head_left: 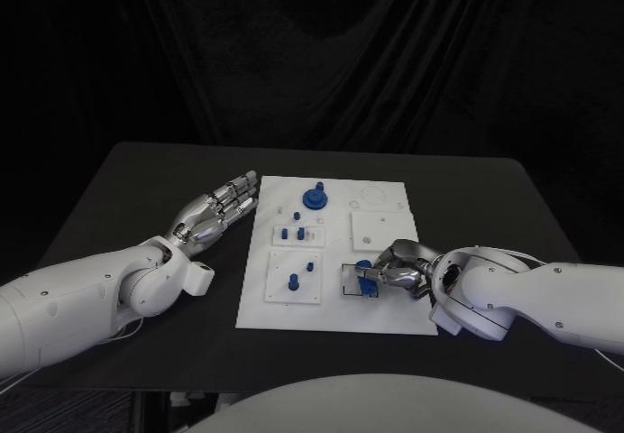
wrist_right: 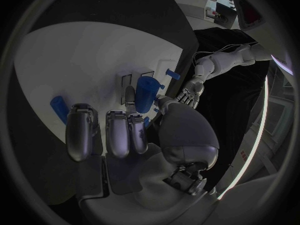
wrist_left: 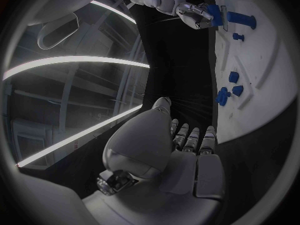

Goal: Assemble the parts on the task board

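The white task board (head_left: 390,316) lies mid-table. My right hand (head_left: 400,269) hovers over its near right corner and pinches a blue cylindrical part (head_left: 368,283) between thumb and finger, by a small clear fixture; the right wrist view shows this blue part (wrist_right: 147,92) at the fingertips (wrist_right: 130,96). My left hand (head_left: 218,209) hovers stretched out, holding nothing, above the table beside the board's left edge. A large blue knob (head_left: 315,196) stands at the board's far middle, and small blue pegs (head_left: 295,234) stand below it. In the left wrist view my left hand (wrist_left: 187,145) hovers next to the board (wrist_left: 256,80).
More blue pegs (head_left: 295,283) stand in the near left plate of the board. A bare white square plate (head_left: 381,225) sits on the board's right side. Black table (head_left: 156,180) surrounds the board, with room on both sides.
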`<state>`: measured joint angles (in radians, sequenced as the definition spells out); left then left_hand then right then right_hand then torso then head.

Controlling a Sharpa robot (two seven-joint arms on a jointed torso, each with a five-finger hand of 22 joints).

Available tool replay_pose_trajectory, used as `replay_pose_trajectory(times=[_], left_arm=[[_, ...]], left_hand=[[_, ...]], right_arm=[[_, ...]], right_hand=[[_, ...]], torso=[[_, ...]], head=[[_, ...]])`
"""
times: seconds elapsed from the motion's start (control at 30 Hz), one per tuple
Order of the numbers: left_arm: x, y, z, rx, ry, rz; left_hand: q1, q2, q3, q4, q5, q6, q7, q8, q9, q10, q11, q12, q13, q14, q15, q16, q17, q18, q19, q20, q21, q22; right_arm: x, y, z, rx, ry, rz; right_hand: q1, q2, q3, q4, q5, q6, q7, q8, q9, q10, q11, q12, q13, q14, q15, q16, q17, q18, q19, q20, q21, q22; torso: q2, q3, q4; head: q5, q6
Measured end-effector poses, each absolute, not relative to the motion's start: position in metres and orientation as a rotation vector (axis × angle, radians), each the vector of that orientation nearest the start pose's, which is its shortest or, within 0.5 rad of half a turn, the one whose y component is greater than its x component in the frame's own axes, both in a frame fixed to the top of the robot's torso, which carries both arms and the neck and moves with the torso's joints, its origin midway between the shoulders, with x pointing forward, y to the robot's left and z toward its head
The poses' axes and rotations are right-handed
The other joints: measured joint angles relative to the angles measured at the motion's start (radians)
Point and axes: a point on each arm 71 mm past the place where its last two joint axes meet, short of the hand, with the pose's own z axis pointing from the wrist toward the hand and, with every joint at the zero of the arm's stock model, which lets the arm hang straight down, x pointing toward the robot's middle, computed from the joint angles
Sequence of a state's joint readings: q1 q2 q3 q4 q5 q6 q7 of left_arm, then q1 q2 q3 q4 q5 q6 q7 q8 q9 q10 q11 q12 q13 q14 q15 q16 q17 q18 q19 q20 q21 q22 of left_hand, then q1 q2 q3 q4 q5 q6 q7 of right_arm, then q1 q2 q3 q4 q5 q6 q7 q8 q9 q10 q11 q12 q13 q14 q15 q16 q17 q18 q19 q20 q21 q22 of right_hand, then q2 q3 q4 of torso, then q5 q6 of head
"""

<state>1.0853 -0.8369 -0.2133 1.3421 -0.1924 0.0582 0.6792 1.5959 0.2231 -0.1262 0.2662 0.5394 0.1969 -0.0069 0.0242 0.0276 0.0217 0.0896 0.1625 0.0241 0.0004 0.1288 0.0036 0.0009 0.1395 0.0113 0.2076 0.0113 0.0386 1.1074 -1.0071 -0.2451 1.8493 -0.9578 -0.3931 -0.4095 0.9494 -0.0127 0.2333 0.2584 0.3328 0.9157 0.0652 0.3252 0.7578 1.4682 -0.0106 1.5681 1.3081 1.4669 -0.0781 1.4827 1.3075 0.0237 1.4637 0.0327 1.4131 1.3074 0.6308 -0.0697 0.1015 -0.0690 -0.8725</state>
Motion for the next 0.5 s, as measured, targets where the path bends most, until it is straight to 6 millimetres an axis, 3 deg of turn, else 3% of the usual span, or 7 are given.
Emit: replay_pose_trajectory(times=[0.1,0.33,0.5], left_arm=[[0.4533,0.2425,-0.2816,-0.869,1.595,-1.746],[0.4534,0.2421,-0.2819,-0.869,1.596,-1.748],[0.4534,0.2419,-0.2821,-0.869,1.598,-1.750]], left_hand=[[0.000,0.000,0.000,0.000,0.000,0.000,0.000,0.000,0.000,0.000,0.000,0.000,0.000,0.000,0.000,0.000,0.000,0.000,0.000,0.000,0.000,0.000],[0.000,0.000,0.000,0.000,0.000,-0.003,0.003,0.000,0.000,0.000,0.000,0.000,0.000,0.000,0.000,0.000,0.000,0.000,0.000,0.000,0.000,0.000],[0.000,0.000,0.000,0.000,0.000,-0.004,0.004,0.000,0.000,0.000,0.000,0.000,0.000,0.000,0.000,0.000,0.000,0.000,0.000,0.000,0.000,0.001]], right_arm=[[0.3620,-0.2108,-0.2827,0.509,2.202,0.634],[0.3629,-0.2106,-0.2828,0.508,2.197,0.637],[0.3632,-0.2106,-0.2830,0.504,2.199,0.636]], right_hand=[[-0.007,0.007,-0.016,0.019,-0.038,0.000,0.000,-0.006,-0.002,0.000,0.000,0.000,0.000,0.000,0.000,0.000,0.000,0.016,0.003,0.003,-0.004,0.000],[-0.023,0.013,-0.030,0.032,-0.066,0.000,0.000,-0.008,-0.003,0.000,0.000,0.000,0.000,0.000,0.000,-0.004,0.000,0.016,0.003,0.003,-0.009,0.000],[-0.060,0.013,-0.076,0.032,-0.099,-0.004,0.003,-0.012,-0.006,-0.004,0.004,0.000,0.000,-0.003,0.003,-0.004,0.000,0.016,0.003,0.003,-0.011,0.000]], torso=[[0.000,0.0004,-0.0006],[0.000,0.0008,-0.0004],[-0.001,0.0009,-0.0001]], head=[[0.001,0.000],[0.000,0.000],[0.003,0.000]])
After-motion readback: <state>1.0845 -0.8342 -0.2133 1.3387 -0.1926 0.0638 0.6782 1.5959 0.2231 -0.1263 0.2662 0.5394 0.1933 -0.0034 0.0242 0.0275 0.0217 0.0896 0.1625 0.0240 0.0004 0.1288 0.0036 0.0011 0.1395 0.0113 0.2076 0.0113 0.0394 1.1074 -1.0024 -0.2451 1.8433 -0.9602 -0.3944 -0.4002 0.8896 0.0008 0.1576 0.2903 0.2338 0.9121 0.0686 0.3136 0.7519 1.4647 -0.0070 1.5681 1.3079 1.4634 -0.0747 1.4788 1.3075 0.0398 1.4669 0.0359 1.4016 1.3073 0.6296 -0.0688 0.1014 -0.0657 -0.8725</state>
